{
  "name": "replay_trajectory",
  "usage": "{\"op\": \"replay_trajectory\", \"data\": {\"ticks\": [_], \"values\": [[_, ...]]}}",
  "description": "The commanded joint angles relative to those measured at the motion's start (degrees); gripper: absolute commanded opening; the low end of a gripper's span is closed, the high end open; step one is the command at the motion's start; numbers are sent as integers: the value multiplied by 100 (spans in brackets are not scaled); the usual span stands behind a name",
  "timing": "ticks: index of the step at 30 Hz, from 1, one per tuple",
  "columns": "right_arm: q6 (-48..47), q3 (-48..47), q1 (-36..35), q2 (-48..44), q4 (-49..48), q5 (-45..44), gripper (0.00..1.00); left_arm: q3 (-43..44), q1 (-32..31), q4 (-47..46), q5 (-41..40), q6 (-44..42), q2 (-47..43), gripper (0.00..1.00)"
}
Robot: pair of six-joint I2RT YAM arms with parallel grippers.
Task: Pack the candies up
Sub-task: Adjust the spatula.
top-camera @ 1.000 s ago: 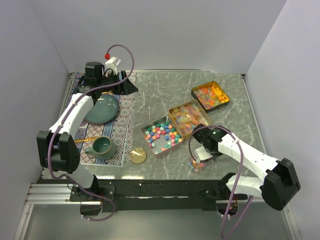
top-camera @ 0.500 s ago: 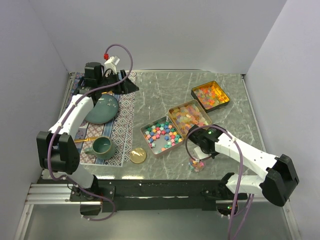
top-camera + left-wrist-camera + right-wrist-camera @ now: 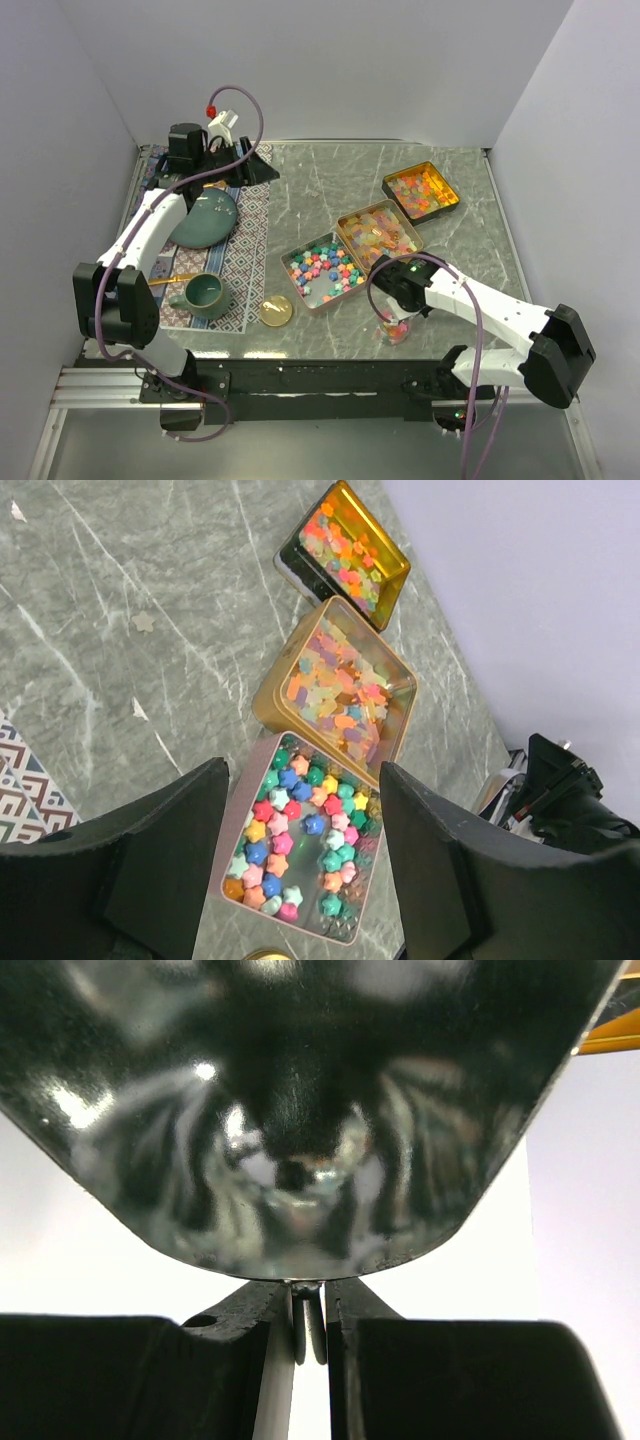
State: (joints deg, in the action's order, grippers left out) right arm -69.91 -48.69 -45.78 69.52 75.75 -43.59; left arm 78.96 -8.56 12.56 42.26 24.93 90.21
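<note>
Item: candies (image 3: 300,845), tiny, in three open square tins set in a diagonal row on the grey-green marbled table (image 3: 120,600), each tin touching or just beside the next.

Near tin (image 3: 238,835), pale pinkish metal: star-like pieces in saturated pink, blue, teal, yellow and orange, loosely heaped, tin bottom showing between them.

Middle tin (image 3: 268,705), gold: paler gummy pieces in peach, lilac, mint and cream, more closely packed.

Far tin (image 3: 392,568), gold with a dark outer wall: translucent orange-yellow gummy pieces, a few pink and green among them.

Further lot: a small container (image 3: 393,328) of mixed coloured pieces near the front edge of the table, just beside the right gripper (image 3: 308,1300) in the top view.

Right gripper: jaws nearly together, clamped on the thin handle of a shiny metal scoop (image 3: 300,1110); the scoop's bowl fills the wrist view, its contents hidden.

Left gripper (image 3: 305,770): jaws wide apart, nothing between them; at the far left of the table, well apart from the tins.

Also present: round gold lid (image 3: 276,310); green mug (image 3: 205,295); teal plate (image 3: 203,218); patterned mat (image 3: 245,255) under mug and plate.
</note>
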Motion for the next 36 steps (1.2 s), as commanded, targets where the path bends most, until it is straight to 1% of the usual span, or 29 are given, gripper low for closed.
{"op": "replay_trajectory", "data": {"ticks": [1, 5, 7, 8, 9, 10, 11, 12, 13, 14, 15, 17, 18, 19, 20, 21, 23, 24, 25, 27, 28, 29, 30, 31, 32, 36], "values": [[-66, -36, -54, -105, 696, -220, 0, -126, 3, -403, 160, 214, -232, 68], [-49, -44, -54, -166, 687, -80, 0, -135, -6, -280, 177, 241, -285, 68], [-66, -316, -36, -228, 687, 87, 0, -91, -6, -245, 308, 293, -294, 69], [-41, -508, -10, -211, 687, 445, 0, -74, -6, -288, 387, 424, -320, 69], [29, -998, 129, -167, 696, 657, 0, -100, -6, -419, 484, 530, -338, 70], [161, -1255, 218, 34, 644, 920, 0, -143, -6, -569, 746, 670, -355, 70], [414, -1527, 366, 166, 539, 1436, 0, -274, -6, -927, 844, 985, -347, 70], [547, -2130, 673, 333, 399, 1781, 0, -319, -6, -1026, 906, 1127, -303, 70], [714, -2406, 832, 700, 293, 2063, 0, -346, -6, -1123, 1020, 1250, -242, 70], [1055, -2678, 982, 878, 144, 2614, 0, -381, -14, -1350, 1099, 1425, -93, 70], [1189, -3134, 1105, 1053, 20, 2845, 0, -372, -14, -1422, 1152, 1479, -5, 68], [1470, -3453, 1360, 1458, -427, 3232, 0, -320, -14, -1589, 1388, 1741, 232, 66], [1550, -3672, 1405, 1573, -699, 3461, 0, -276, -14, -1859, 1529, 1874, 320, 59], [1629, -3779, 1449, 1809, -815, 3602, 0, -241, -14, -1984, 1670, 2023, 400, 55], [1830, -3884, 1475, 1950, -894, 3699, 0, -162, -14, -2124, 1941, 2347, 574, 52], [1962, -4155, 1501, 2117, -1034, 3918, 0, -127, -41, -2456, 2092, 2498, 663, 51], [2365, -4499, 1633, 2609, -1097, 4200, 0, 188, -76, -2320, 2260, 2587, 1013, 55], [2490, -4875, 1668, 2933, -1088, 4314, 0, 329, -137, -1945, 2286, 2518, 1129, 59], [2613, -5061, 1704, 3093, -1071, 4498, 0, 470, -164, -1741, 2269, 2439, 1234, 61], [2737, -5430, 1713, 3418, -1123, 4526, 0, 507, -286, -1782, 2182, 2420, 1367, 63], [2781, -5510, 1721, 3498, -1158, 4526, 0, 446, -330, -2044, 2181, 2455, 1367, 63], [2807, -5607, 1704, 3594, -1150, 4535, 0, 375, -383, -2090, 2172, 2482, 1393, 63], [2790, -5808, 1704, 3752, -1115, 4535, 0, 375, -497, -2065, 2129, 2447, 1428, 63], [2755, -5888, 1695, 3797, -1123, 4518, 0, 453, -550, -1777, 2050, 2360, 1507, 63], [2729, -5941, 1695, 3824, -1141, 4570, 0, 497, -585, -1592, 1962, 2098, 1534, 63], [2447, -5864, 1608, 3736, -1228, 4500, 0, 559, -674, -1475, 1821, 2042, 1701, 64]]}}
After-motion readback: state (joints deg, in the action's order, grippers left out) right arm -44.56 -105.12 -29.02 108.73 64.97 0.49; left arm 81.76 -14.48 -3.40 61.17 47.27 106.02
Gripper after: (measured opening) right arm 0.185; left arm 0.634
